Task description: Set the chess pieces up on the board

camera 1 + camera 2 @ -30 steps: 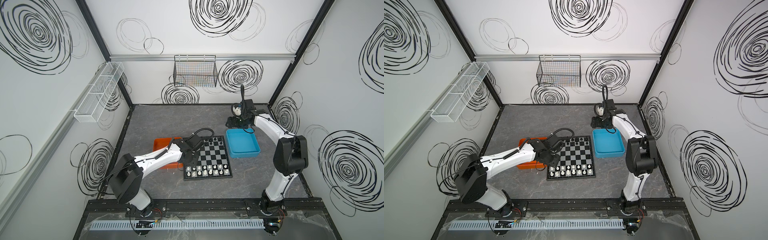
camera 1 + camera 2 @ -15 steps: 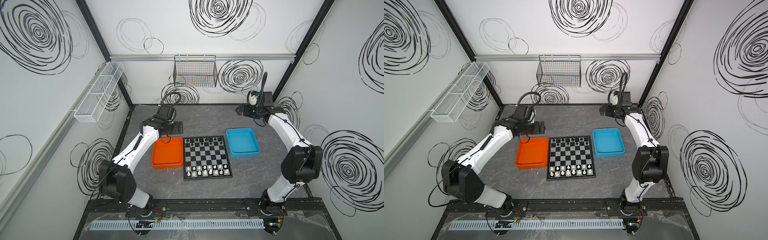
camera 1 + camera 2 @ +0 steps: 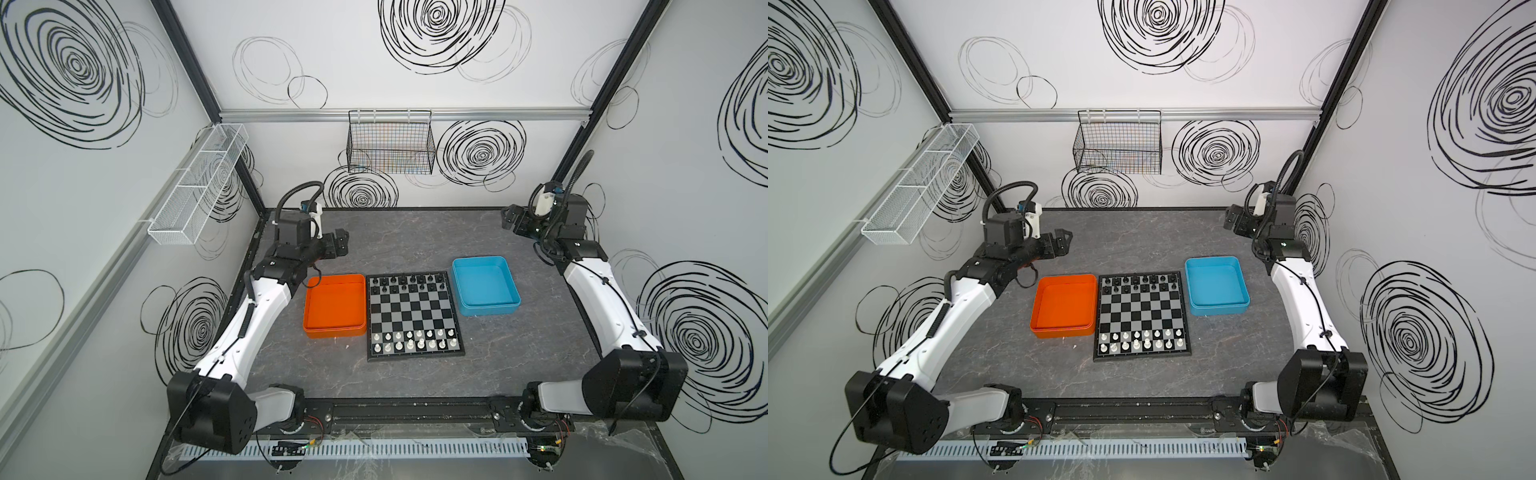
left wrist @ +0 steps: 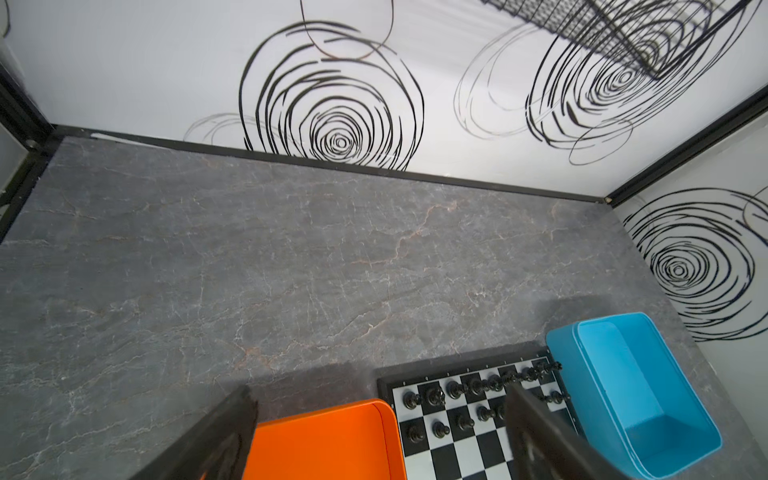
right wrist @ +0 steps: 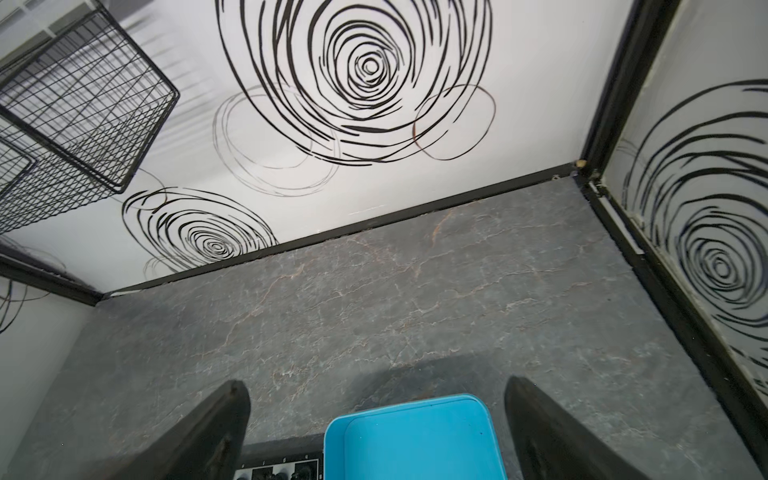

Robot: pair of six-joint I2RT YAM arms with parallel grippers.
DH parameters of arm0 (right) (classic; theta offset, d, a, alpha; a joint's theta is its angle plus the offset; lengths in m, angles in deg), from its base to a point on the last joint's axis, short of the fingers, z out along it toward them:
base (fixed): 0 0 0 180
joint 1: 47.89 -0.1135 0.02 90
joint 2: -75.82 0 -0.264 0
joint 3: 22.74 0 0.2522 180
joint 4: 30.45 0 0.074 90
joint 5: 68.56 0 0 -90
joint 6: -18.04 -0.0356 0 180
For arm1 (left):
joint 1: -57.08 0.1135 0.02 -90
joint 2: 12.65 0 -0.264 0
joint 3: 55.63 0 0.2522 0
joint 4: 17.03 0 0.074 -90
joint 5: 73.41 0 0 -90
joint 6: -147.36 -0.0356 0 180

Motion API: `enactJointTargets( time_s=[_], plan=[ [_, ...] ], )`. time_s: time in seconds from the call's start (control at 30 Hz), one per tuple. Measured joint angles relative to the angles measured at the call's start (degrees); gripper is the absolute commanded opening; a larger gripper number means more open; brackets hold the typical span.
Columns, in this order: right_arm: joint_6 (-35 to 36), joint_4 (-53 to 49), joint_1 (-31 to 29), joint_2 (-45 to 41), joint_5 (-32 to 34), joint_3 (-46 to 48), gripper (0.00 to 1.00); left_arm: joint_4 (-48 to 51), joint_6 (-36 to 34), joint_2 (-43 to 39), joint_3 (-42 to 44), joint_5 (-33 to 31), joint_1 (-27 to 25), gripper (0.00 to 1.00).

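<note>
Walled cell with a flat, grey, stone-patterned tabletop (image 3: 415, 232). The board (image 3: 411, 309) lies flat at its centre, between an orange tray (image 3: 334, 332) and a blue tray (image 3: 490, 309). The pieces stand on the board's end rows, black (image 3: 404, 281) far and white (image 3: 410, 343) near. They are probably light, rigid and easily toppled, so best pinched around the stem from above. The left claw (image 3: 341, 242) and right claw (image 3: 510, 219) hover spread and empty near the rear corners.

Bright, even, diffuse light; white walls (image 3: 365, 25) near washed out. Soft faint shadows on tabletop (image 3: 415, 237) beside orange tray (image 3: 334, 305) and blue tray (image 3: 485, 286). Both top views sharp. Wrist views wide-angle, straight edges bowed; wire basket (image 5: 83, 95) smeared; left gripper fingers (image 4: 220, 440) dark, out of focus.
</note>
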State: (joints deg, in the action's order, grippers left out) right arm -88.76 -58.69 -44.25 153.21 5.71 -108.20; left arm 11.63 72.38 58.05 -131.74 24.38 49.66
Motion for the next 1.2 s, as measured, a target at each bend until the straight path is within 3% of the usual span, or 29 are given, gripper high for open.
enactJointTargets(
  time_s=[0.27,0.73,0.87,1.1,1.2],
  plan=[
    [1.01,7.98,-0.04,-5.84,3.78,9.14,1.00,-10.95,-4.22,-6.38,8.68,-1.57,0.11,0.96],
    [11.52,34.16,0.09,-17.79,11.39,41.64,1.00,-28.17,-12.96,-13.86,27.02,-5.05,0.85,0.96],
    [14.73,41.66,0.20,-16.98,11.72,49.00,1.00,-35.76,-13.25,-14.95,34.56,-6.01,1.16,0.96],
    [14.84,56.24,-0.26,-11.21,14.32,56.70,1.00,-60.46,-14.19,-13.00,52.50,-7.19,3.52,0.97],
    [14.38,62.10,-0.42,-7.93,14.82,58.86,1.00,-65.51,-15.02,-9.77,54.25,-7.72,4.31,0.96]
  ],
)
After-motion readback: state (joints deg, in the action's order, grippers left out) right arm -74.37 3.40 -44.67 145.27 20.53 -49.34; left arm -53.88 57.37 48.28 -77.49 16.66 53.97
